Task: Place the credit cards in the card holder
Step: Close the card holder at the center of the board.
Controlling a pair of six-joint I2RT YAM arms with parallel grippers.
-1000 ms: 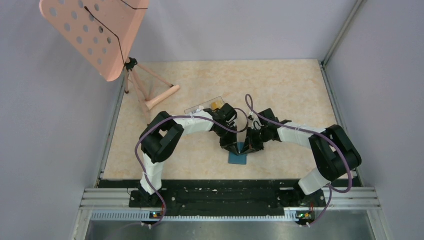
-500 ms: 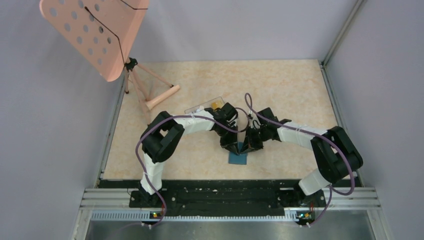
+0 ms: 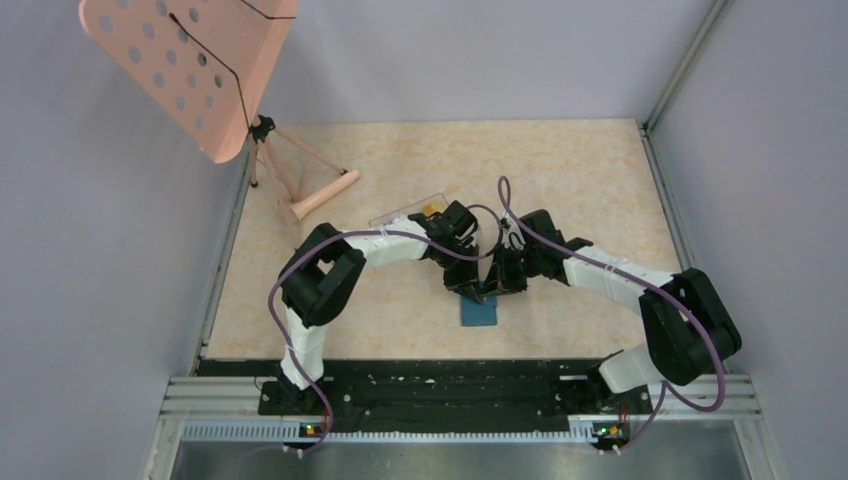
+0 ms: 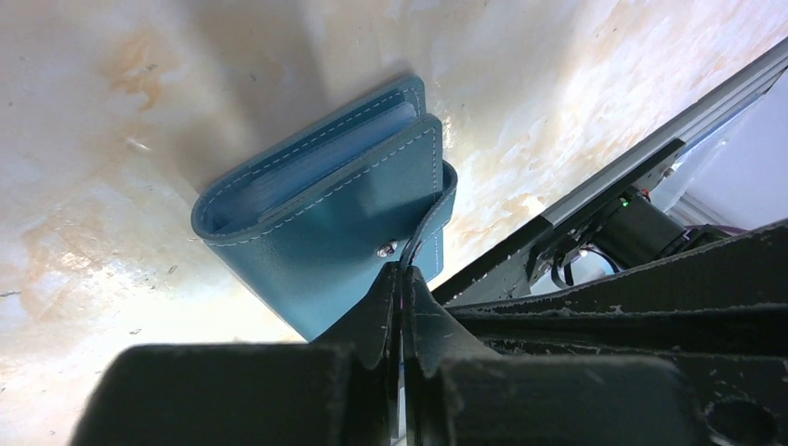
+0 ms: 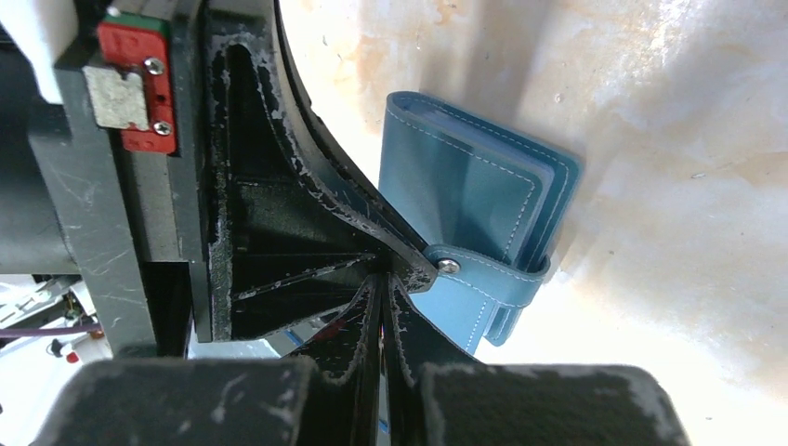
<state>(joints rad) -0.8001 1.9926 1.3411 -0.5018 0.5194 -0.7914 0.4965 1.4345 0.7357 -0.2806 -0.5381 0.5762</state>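
Observation:
The teal-blue card holder lies folded on the table at the centre, with lighter blue pockets showing at its edge. My left gripper is shut on its snap tab just beside the metal snap. My right gripper is also shut, its tips against the left fingers next to the snap. I cannot see anything held between the right fingers. An orange-yellow credit card shows behind the left arm. The other cards are hidden.
A clear plastic box lies just behind the left wrist. A pink perforated stand on a tripod stands at the back left. Grey walls close in the table on three sides.
The right arm has stretched out, its elbow swinging right, and both grippers and the card holder have shifted slightly to the right.

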